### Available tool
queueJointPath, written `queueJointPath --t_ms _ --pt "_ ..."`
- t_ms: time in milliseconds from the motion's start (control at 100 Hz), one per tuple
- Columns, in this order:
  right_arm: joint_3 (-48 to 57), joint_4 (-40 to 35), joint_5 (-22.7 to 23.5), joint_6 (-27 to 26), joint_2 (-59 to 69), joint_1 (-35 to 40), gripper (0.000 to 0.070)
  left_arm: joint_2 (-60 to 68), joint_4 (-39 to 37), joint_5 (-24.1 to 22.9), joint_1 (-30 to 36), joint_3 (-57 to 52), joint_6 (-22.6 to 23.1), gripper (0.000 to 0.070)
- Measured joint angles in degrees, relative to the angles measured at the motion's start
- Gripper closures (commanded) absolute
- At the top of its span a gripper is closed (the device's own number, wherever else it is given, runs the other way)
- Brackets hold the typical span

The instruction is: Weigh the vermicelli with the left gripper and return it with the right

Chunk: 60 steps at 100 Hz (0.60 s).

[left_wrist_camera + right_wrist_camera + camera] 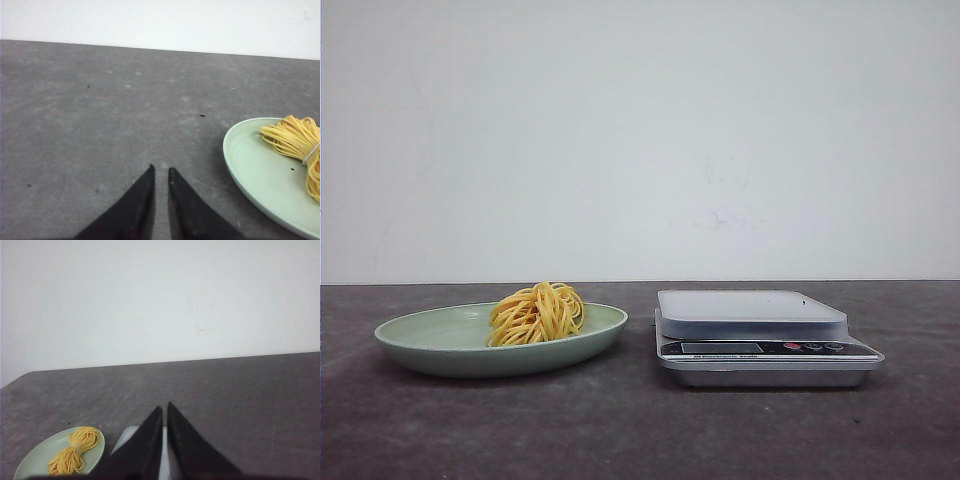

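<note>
A bundle of yellow vermicelli (536, 313) lies in a pale green plate (430, 335) on the left of the dark table. To its right stands a silver kitchen scale (750, 315) with nothing on its platform. Neither gripper shows in the front view. In the left wrist view my left gripper (161, 169) is shut and holds nothing, above bare table beside the plate (255, 170) and the vermicelli (295, 142). My right gripper (164, 406) is shut and holds nothing, above the scale (123, 436), with the plate (30, 467) and vermicelli (75, 450) off to one side.
The dark grey table ends at a white wall behind. The scale's display and buttons (810, 347) face the front. Small dark specks (202, 115) dot the table near the plate.
</note>
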<state>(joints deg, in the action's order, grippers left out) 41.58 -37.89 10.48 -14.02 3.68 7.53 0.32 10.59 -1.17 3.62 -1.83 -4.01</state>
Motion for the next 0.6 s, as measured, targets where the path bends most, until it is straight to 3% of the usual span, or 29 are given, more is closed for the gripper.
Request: queueJointPath --t_ms 200,360,600 --pt "0.0 0.02 -0.02 0.35 0.0 0.0 0.0694 0.0 0.0 0.02 0.0 0.0 0.0 0.0684" --pt "-0.15 1.66 -2.32 5.2 0.0 -0.61 0.0694 0.0 0.0 0.0 0.0 0.0 0.02 0.0684" --pt "-12.04 14.25 -3.41 14.78 -0.66 -4.85 0.0694 0.0 0.0 0.0 0.0 0.0 0.0 0.0684"
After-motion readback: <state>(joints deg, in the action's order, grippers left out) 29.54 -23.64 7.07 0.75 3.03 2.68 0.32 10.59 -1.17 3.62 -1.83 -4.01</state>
